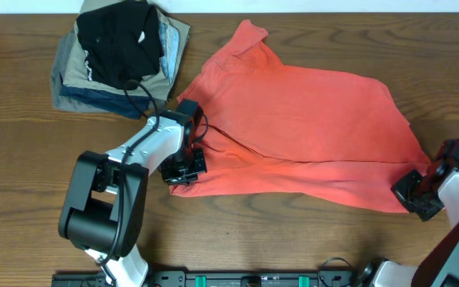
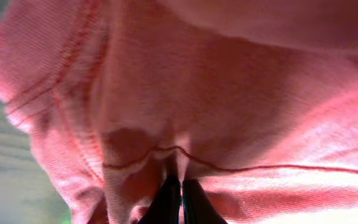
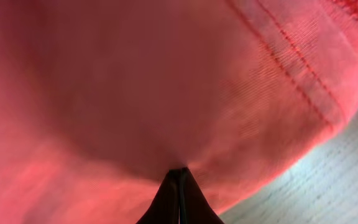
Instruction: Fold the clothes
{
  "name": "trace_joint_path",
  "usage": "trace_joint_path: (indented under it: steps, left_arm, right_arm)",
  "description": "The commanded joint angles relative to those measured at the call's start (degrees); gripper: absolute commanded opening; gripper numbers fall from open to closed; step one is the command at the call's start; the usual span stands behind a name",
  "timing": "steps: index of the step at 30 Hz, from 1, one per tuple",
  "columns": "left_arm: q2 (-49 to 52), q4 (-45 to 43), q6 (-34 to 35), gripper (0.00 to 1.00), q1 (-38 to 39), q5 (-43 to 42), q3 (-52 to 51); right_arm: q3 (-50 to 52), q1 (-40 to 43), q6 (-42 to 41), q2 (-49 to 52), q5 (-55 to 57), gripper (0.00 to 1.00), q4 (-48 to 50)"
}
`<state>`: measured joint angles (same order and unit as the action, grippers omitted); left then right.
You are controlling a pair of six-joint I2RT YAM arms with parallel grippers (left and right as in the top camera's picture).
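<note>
Cloth is pinched at both near corners, so I judge the step in hand to be a grasp for pulling the near edge straight. The left gripper [image 1: 186,170] has its fingers pressed together on a bunch of the coral-red T-shirt [image 1: 309,127]. Its wrist view shows the dark fingertips [image 2: 171,198] meeting on gathered fabric just under a stitched seam. The right gripper [image 1: 415,194] is likewise clamped on the shirt's edge, and its wrist view shows a double-stitched hem running just beside the tips.

The shirt lies flat on the wooden table [image 1: 22,159]. It stretches between the two grippers and spreads away from both, toward the far side. Its long axis runs from one gripper to the other, dipping a little toward the right one. A narrow flap, probably a sleeve, juts out beyond the left gripper on the far side. I cannot tell which end is the neck.

The next move probably calls for both grippers to let go of the near edge, leaving the cloth flat on the table. The stack of folded garments [image 1: 122,56], beyond the left gripper, must be kept clear of.
</note>
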<state>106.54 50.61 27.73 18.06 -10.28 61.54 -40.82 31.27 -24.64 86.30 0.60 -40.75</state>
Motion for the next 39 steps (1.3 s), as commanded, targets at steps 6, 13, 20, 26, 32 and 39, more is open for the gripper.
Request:
trace_joint_path:
  steps: [6, 13, 20, 26, 32, 39]
  left_arm:
    - [1.5, 5.2, 4.1, 0.06, -5.5, 8.2, -1.7]
    - [-6.7, 8.5, 5.7, 0.06, -5.6, 8.2, -1.7]
    - [-16.9, 9.1, 6.3, 0.07, -3.8, 8.0, -1.7]
    - [-20.2, 1.0, 2.8, 0.62, -3.8, 2.9, -1.7]
    - [-17.0, -7.0, -2.2, 0.95, -4.4, 0.9, -1.7]
    - [-12.0, -8.6, -7.9, 0.94, -10.5, -1.7, -1.7]
  right_arm:
    - [0.4, 3.2, -1.1, 4.8, 4.2, 0.01, 0.7]
    - [-2.9, 7.0, -1.0, 4.7, 6.5, 0.01, -1.1]
    - [-6.9, 7.3, -1.0, 4.7, 1.9, 0.02, -3.6]
    - [-10.3, 6.9, 3.9, 4.7, -12.6, 0.26, -6.2]
    - [-10.8, 4.7, 13.2, 4.7, -26.1, 0.83, -7.9]
    - [-10.8, 1.6, 15.5, 4.7, -24.2, 0.85, -10.3]
